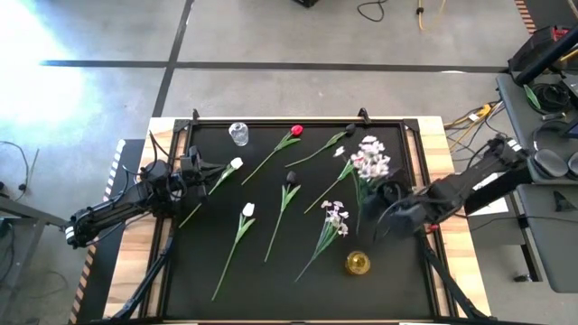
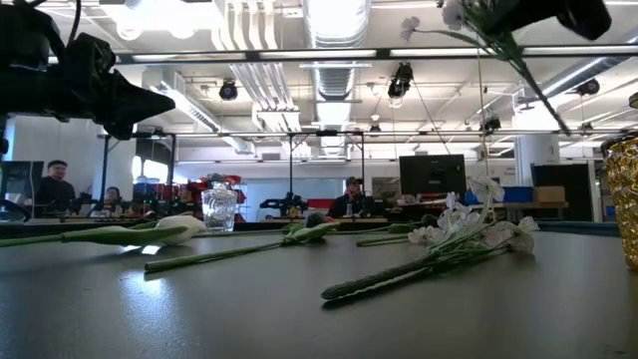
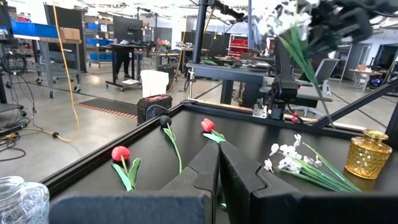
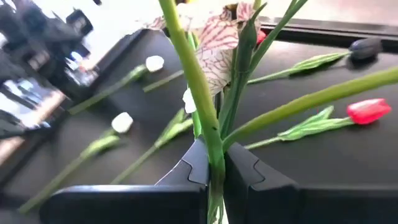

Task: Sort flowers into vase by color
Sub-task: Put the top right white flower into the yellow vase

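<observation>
My right gripper [image 1: 390, 200] is shut on a spray of small white blossoms [image 1: 370, 161], held high above the mat's right side; its blossoms [image 3: 283, 18] point away from the fingers. A second spray [image 1: 334, 217] lies flat on the black mat. Red [image 1: 296, 131], dark [image 1: 292, 178] and white [image 1: 248, 209] tulips also lie flat. A clear glass vase [image 1: 237, 134] stands at the far edge and an amber vase [image 1: 358, 263] near the front right. My left gripper [image 3: 219, 168] waits shut at the left edge. My right gripper pinches the spray's green stem [image 4: 212, 152] between its two fingers [image 4: 245, 171], below the blossoms. The spray is lifted clear of the mat. It sits tilted, and its lower stem [image 2: 543, 95] slants down below the gripper.
A raised black frame [image 3: 99, 165] borders the mat. The left arm [image 1: 117, 212] lies along the left side. People and benches show in the room behind the table.
</observation>
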Motion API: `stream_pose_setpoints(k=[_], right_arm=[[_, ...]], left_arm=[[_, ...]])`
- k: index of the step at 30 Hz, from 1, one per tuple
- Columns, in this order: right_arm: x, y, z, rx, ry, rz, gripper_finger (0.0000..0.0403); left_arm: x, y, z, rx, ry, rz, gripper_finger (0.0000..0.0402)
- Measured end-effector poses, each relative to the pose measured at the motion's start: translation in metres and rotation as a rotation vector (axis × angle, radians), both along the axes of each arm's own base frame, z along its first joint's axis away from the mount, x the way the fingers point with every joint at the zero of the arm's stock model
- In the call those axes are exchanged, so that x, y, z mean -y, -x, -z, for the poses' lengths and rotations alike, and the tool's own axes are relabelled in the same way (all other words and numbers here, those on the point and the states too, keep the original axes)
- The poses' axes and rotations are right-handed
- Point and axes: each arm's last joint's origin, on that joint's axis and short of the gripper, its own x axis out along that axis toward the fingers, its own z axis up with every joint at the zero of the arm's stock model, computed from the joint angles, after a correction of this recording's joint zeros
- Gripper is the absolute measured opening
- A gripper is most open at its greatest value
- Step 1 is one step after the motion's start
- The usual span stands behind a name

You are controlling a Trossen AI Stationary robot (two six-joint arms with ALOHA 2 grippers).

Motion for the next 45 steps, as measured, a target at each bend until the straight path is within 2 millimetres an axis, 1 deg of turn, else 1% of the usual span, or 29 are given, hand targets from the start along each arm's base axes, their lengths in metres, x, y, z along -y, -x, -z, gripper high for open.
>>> stream_pose_setpoints(k=[3,6,11,14,16,19,24,28,38,41,45], right_arm=[[-0.018,-0.012,-0.005,-0.117,-0.024,0.010,0.0013],[-0.039,-0.023,-0.013,-0.173,-0.070,0.014,0.0013],[-0.074,-0.036,-0.026,-0.160,-0.102,0.029,0.0013],[-0.089,-0.041,-0.031,-0.172,-0.067,0.063,0.0013],[-0.098,-0.047,-0.031,-0.167,-0.063,0.077,0.0013],[-0.106,-0.054,-0.026,-0.167,-0.021,0.063,0.0013],[-0.111,-0.062,-0.017,-0.149,0.057,0.064,0.0013],[-0.111,-0.061,-0.022,-0.163,0.078,0.028,0.0013],[-0.093,-0.039,-0.052,-0.203,0.138,-0.111,0.0012],[-0.088,-0.034,-0.054,-0.208,0.146,-0.126,0.0012],[-0.089,-0.022,-0.053,-0.197,0.188,-0.157,0.0012]], left_arm=[[0.000,0.000,0.000,0.000,0.000,0.000,0.0000],[0.000,0.000,0.000,0.000,0.000,0.001,0.0000],[0.000,0.000,0.000,0.000,0.000,0.000,0.0000],[0.000,0.000,0.000,0.000,0.000,0.000,0.0000],[0.000,0.000,0.000,0.000,0.000,0.001,0.0000],[0.000,0.000,0.000,0.000,0.000,0.000,0.0000],[0.000,0.000,0.000,0.000,0.000,0.001,0.0000],[0.000,0.000,0.000,0.000,0.000,0.000,0.0000],[0.000,0.000,0.000,0.000,0.000,0.001,0.0000],[0.000,0.000,0.000,0.000,0.000,0.000,0.0000],[0.000,0.000,0.000,0.000,0.000,0.001,0.0000]])
